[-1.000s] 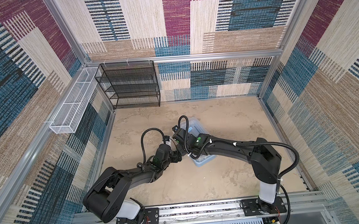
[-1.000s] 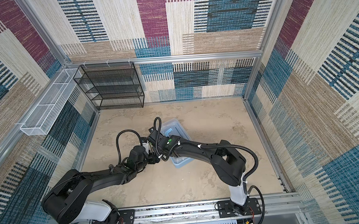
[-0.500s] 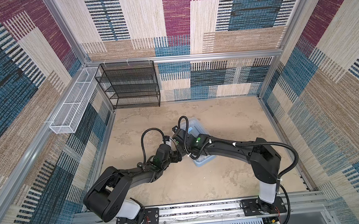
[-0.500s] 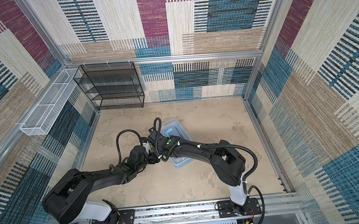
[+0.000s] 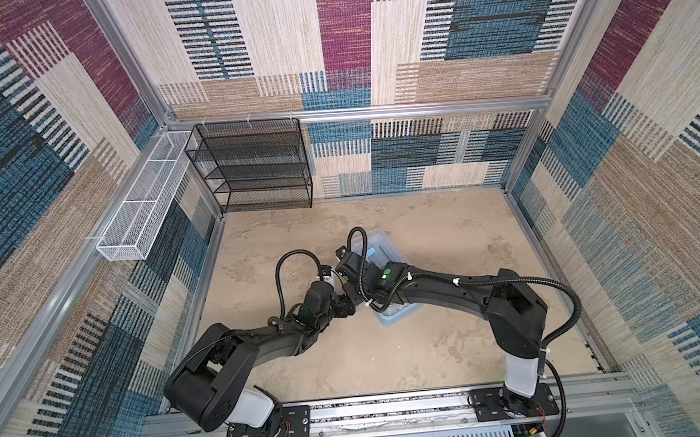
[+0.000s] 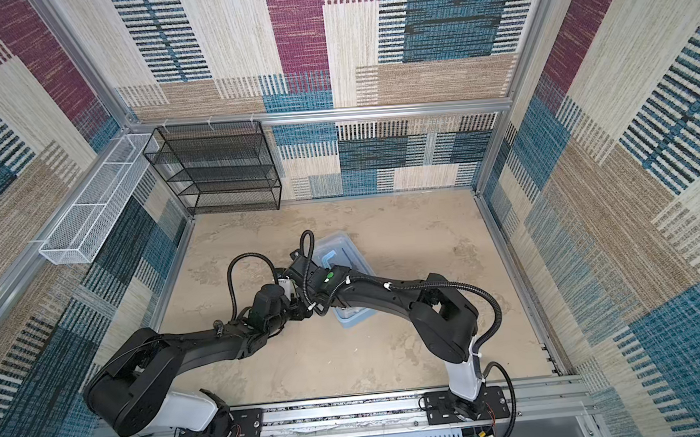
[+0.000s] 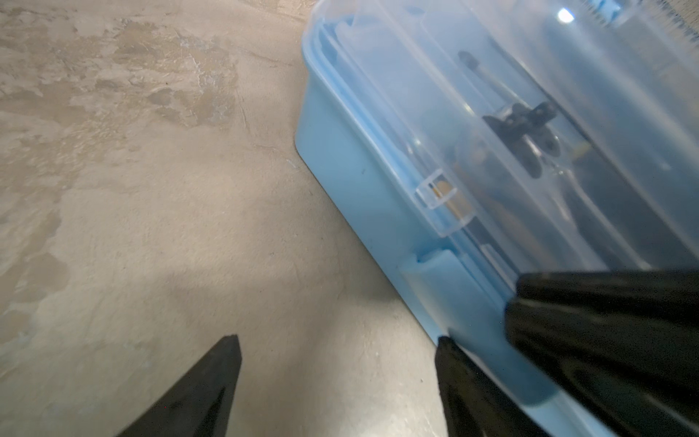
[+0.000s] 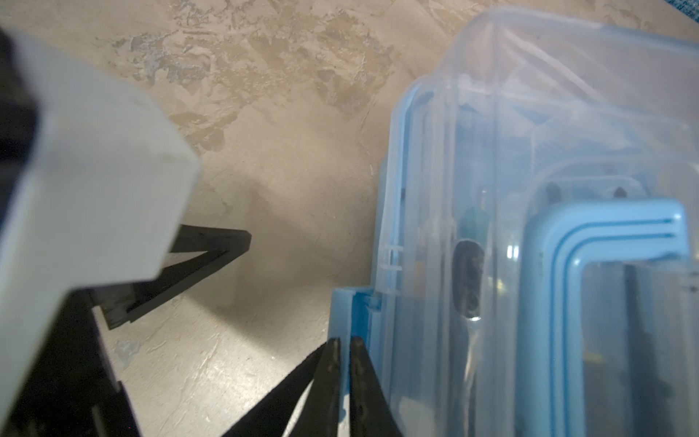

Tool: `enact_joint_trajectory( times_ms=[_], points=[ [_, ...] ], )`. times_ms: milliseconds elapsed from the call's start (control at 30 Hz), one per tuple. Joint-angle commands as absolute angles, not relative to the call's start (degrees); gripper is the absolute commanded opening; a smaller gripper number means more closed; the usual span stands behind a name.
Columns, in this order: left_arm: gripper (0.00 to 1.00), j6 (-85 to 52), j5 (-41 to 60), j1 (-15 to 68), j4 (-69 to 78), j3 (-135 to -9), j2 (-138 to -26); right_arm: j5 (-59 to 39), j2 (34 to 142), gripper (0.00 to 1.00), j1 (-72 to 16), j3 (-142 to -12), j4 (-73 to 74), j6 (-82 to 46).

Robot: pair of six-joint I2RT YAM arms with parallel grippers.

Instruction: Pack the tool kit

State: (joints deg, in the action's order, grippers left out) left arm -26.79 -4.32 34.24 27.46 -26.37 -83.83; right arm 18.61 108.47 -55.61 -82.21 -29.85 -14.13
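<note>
The tool kit's light-blue toolbox [image 5: 383,246] [image 6: 344,249] lies on the floor with its clear lid [image 8: 529,113] down and its blue handle [image 8: 605,234] folded flat. Dark tools [image 7: 522,128] show through the lid. My right gripper [image 8: 344,340] [image 5: 363,300] is shut, its tips against the blue latch [image 8: 344,314] on the box's long side. My left gripper [image 7: 337,338] [image 5: 347,309] is open and empty beside that same side [image 7: 359,181]. One of its fingers [image 7: 454,363] touches the box wall below the latch; the other finger [image 8: 223,242] is over bare floor.
A black mesh shelf rack [image 5: 253,167] stands at the back left. A long white mesh basket [image 5: 143,199] hangs on the left wall. Carpeted walls close in three sides, and a metal rail [image 5: 393,408] runs along the front. Both arms meet at the box's left side.
</note>
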Motion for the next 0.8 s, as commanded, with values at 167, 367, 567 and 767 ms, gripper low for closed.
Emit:
enact_joint_trajectory(
  times_ms=[167, 367, 567, 767],
  points=[
    [0.84, -27.3, -4.5, 34.2, 29.1, -26.1, -81.9, 21.0, 106.3, 0.13, -55.4, -82.4, -32.0, -14.6],
    [0.84, -27.3, -4.5, 34.2, 29.5, -25.8, -81.8, 19.9, 104.0, 0.13, -55.5, -82.6, -30.4, -14.4],
    [0.84, -27.5, -4.2, 34.2, 30.0, -25.8, -81.6, 20.3, 101.8, 0.14, -55.2, -81.2, -29.4, -14.6],
    [0.84, -27.5, -4.1, 34.2, 30.0, -26.1, -81.2, 20.6, 98.6, 0.15, -53.7, -78.1, -28.2, -14.9]
  ],
)
